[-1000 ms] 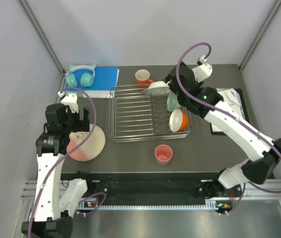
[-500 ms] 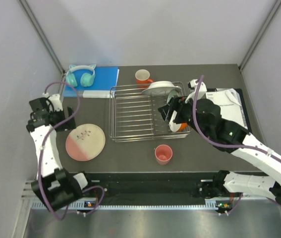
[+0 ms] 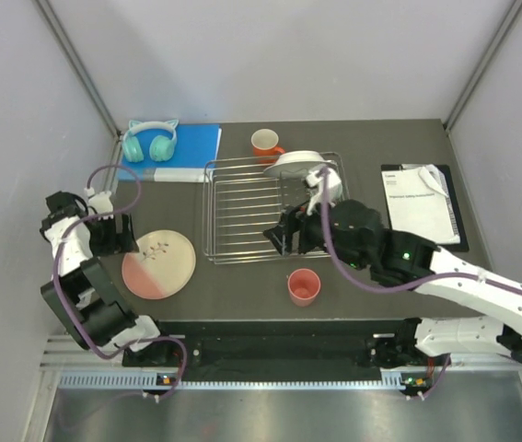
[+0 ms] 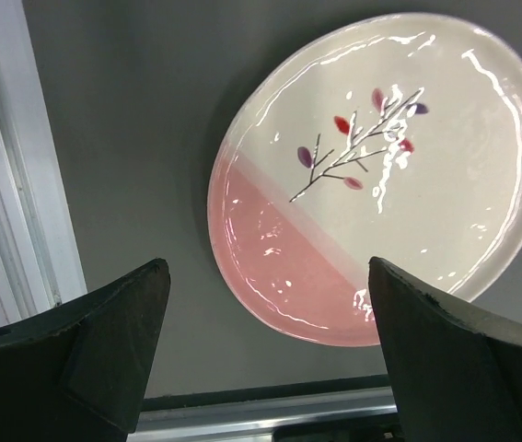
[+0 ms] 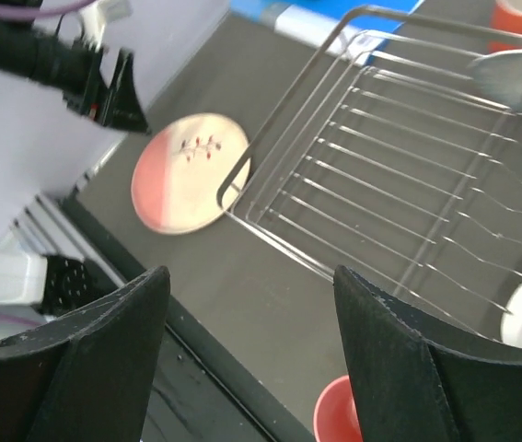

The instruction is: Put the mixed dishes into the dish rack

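**A:** Where does the left gripper stand against the pink-and-cream sprig plate?

**B:** It hangs by the left edge of the table, jaws spread wide with nothing between them. The plate lies flat on the table just to its right and closer to the near edge. It is near the gripper but not touching it. From the left wrist camera the plate shows beyond the fingers, more toward the right-hand one.

**A:** And the dish rack?

**B:** It sits in the middle of the table, to the right of that plate and apart from it. A white plate sits tilted at its far rim. The orange mug stands on the table just behind that rim, left of the white plate.

**A:** The right gripper?

**B:** It is over the rack's near rim, toward the right half, with its jaws parted fairly wide and empty. The pink cup stands upright on the table between that rim and the near edge, slightly right of the gripper and clear of it.

**A:** The bowls?

**B:** From above, the right arm covers the rack's right end. The right wrist camera catches only a white curved edge there, and I cannot tell which dish it is.

**A:** Anything else?

**B:** Teal headphones lie at the far left corner, and a clipboard with paper lies by the right edge.
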Robot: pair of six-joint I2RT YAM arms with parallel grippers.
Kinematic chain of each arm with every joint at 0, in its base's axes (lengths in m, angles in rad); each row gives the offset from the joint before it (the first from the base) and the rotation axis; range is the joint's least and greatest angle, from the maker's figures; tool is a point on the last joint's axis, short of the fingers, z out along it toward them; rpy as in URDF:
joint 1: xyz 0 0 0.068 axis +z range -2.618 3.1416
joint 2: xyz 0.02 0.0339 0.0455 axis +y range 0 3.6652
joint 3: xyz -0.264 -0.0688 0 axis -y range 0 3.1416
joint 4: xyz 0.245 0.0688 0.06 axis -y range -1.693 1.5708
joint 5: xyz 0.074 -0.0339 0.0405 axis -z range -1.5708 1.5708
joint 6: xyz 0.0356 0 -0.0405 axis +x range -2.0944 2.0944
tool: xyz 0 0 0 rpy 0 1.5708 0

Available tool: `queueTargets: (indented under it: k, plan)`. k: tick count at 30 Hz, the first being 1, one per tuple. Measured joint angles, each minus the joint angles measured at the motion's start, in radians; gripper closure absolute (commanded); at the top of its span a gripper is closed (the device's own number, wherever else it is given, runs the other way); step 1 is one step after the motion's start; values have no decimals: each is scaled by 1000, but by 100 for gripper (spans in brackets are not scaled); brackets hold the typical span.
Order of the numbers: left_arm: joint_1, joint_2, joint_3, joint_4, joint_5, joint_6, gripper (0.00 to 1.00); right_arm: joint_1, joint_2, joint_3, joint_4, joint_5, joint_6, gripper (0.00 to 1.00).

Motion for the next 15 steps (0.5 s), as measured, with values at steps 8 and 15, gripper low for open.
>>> queueTargets:
  k: [8, 15]
  plan:
    - [24, 72, -98, 73, -13, 71, 11, 38, 308, 169, 5, -139, -86, 28]
    - [26, 142, -135, 157, -20, 122, 17, 49, 560, 349, 11, -234, -129, 29]
